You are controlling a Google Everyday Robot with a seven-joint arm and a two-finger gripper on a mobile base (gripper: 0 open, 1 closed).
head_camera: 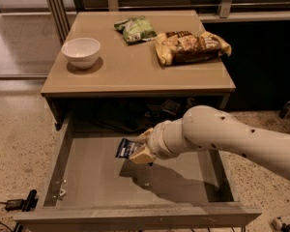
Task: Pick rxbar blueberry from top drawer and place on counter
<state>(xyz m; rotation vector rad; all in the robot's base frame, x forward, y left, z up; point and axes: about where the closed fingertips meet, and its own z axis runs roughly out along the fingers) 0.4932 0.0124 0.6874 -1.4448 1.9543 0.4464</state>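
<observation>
The two-finger gripper [141,152] is mostly masked by the thick cream wrist. Only its tan fingertips show, closed on one end of the small flat rxbar blueberry [124,148] in its dark navy wrapper, whose lettering is unreadable. The bar hangs over the flat floor of the wide grey-beige top drawer [92,178], near its middle. The smooth, rounded arm [222,137] reaches in from the right, cut off there. On the smooth tan counter [135,74] sit a round white bowl [81,52] near the left edge, a crinkled green snack bag [134,29] at the back edge, and a yellow-brown chip bag [191,46] by the back right corner.
</observation>
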